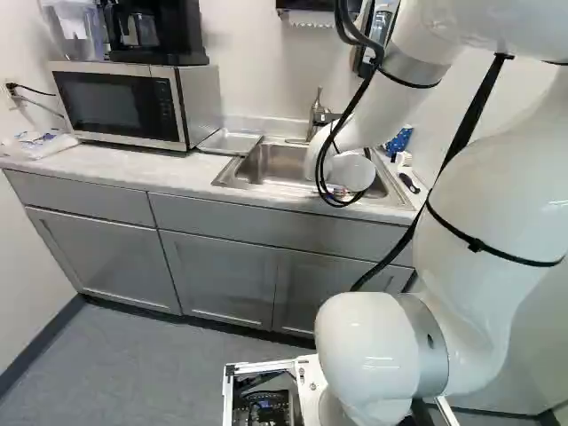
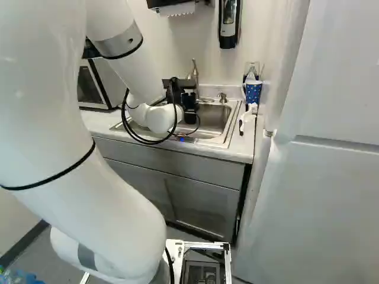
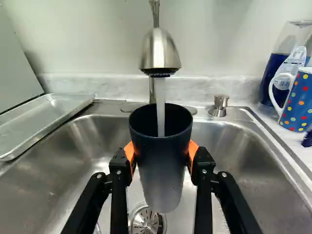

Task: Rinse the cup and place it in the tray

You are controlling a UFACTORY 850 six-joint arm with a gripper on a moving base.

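Observation:
In the right base view my gripper [image 2: 189, 102] is over the sink [image 2: 214, 121], partly behind the wrist and cables. The wrist view shows my gripper [image 3: 161, 155] shut on a dark cup [image 3: 161, 170], an orange pad pressed to each side. The cup stands upright, mouth up, over the basin and drain [image 3: 145, 222]. Water [image 3: 160, 105] runs from the faucet [image 3: 160, 51] into its mouth. A shallow metal tray [image 3: 46, 119] lies on the counter beside the sink, and the same tray [image 1: 230, 142] sits between microwave and basin in the left base view.
A polka-dot mug [image 3: 296, 102] and a clear container with dark blue contents [image 3: 273, 73] stand at the sink's other side, near a metal knob [image 3: 219, 106]. A microwave [image 1: 133, 105] stands beyond the tray. Brushes [image 2: 246, 115] lie beside the basin; a tall white door [image 2: 325, 177] rises close by.

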